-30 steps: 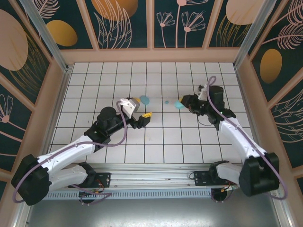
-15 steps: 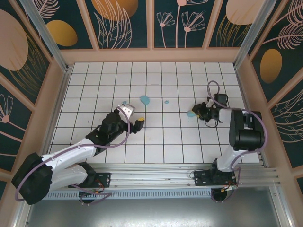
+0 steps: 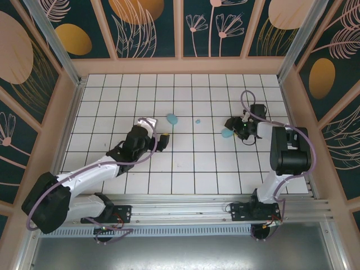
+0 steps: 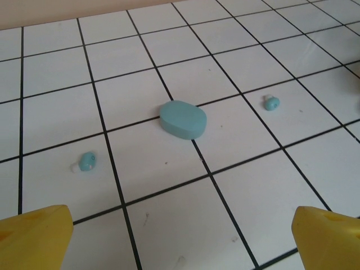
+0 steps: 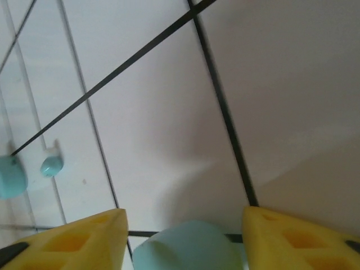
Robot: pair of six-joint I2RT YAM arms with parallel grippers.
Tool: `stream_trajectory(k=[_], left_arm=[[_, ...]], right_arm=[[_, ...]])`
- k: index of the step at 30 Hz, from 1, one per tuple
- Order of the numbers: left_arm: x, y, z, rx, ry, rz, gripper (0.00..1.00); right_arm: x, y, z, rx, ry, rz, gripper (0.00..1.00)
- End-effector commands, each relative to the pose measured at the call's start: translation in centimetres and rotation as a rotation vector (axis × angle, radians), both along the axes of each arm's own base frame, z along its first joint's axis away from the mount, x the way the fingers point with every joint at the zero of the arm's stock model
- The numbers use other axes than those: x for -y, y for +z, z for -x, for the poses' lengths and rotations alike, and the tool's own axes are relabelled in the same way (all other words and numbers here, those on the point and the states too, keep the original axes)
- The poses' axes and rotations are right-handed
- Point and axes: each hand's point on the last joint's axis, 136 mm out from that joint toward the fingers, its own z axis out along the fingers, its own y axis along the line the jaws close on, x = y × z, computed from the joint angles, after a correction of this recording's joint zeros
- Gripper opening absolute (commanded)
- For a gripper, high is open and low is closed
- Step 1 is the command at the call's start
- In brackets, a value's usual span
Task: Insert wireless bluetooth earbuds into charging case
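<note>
A closed light-blue charging case [image 3: 172, 118] lies on the tiled floor, and it sits mid-frame in the left wrist view as the case [image 4: 183, 119]. One tiny light-blue earbud [image 4: 87, 162] rests to its left, another earbud [image 4: 271, 102] to its right, also seen as the earbud [image 3: 197, 121]. My left gripper [image 3: 163, 139] hangs open and empty just short of them, as the gripper [image 4: 183, 247]. My right gripper [image 3: 232, 128] is opening around a second light-blue case [image 3: 226, 133], which sits between its yellow fingers [image 5: 298, 236] as the case [image 5: 188, 247]. Far off in that view lies an earbud [image 5: 52, 165].
The white tiled floor [image 3: 185, 169] is boxed in by a wooden rim [image 3: 180, 66] and patterned walls. The right arm is folded back on itself near the right wall [image 3: 295, 112].
The right gripper carried its case to the right and a little nearer while the arm folded back. The left gripper drew back leftward from the first case and turned to face it.
</note>
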Motion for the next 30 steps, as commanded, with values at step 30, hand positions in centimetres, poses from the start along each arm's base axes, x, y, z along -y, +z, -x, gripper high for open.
stream_trajectory(k=[30], left_arm=[[-1.4, -3.8, -0.8, -0.362, 0.076, 0.118, 0.98]], right_arm=[[-27.0, 4.4, -6.8, 0.314, 0.56, 0.421, 0.65]])
